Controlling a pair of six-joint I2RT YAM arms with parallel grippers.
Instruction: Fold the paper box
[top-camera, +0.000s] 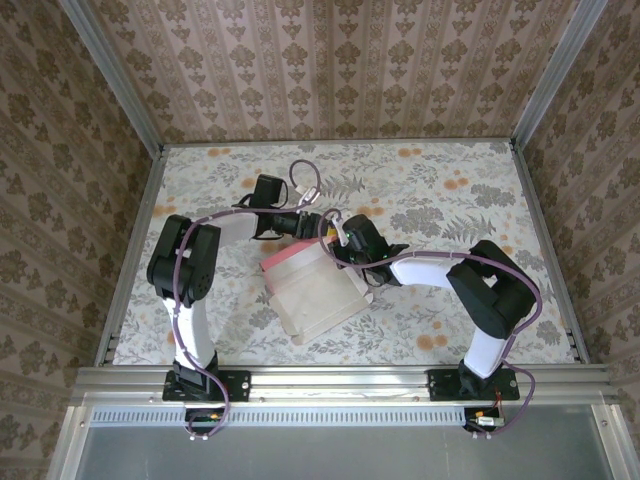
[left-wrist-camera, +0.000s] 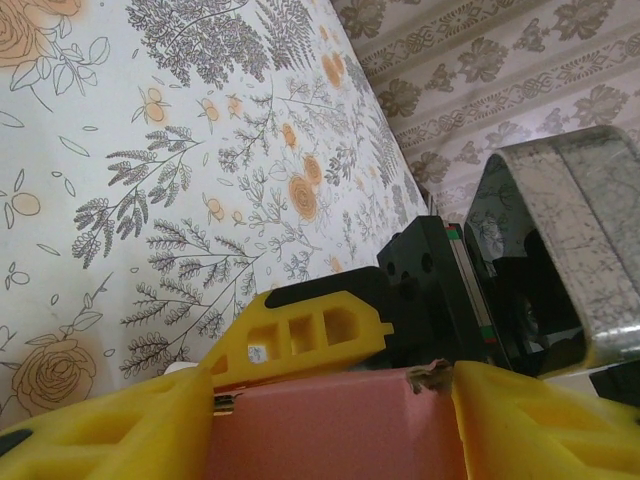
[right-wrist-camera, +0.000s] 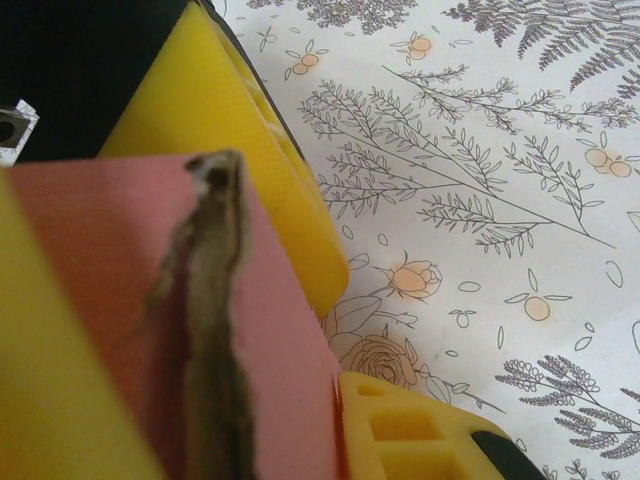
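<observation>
Paper box (top-camera: 312, 295) sits mid-table (top-camera: 450, 200), pale inside up. The pink wall at its 12 o'clock is raised; I judge the rest unfolded.

My right gripper (top-camera: 337, 243) pinches that wall. My left gripper (top-camera: 308, 224) straddles it; grip uncertain. Both are crowded there. Torn edge (right-wrist-camera: 212, 300). Open room at 3 and 9.

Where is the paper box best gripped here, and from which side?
Grip the pink flap along the far edge of the paper box, coming from above on the far side and pinching across its thin edge. That flap seems lifted off the table, while the pale panel lies flat, offering nothing to pinch. The left gripper and right gripper are both at it.
</observation>
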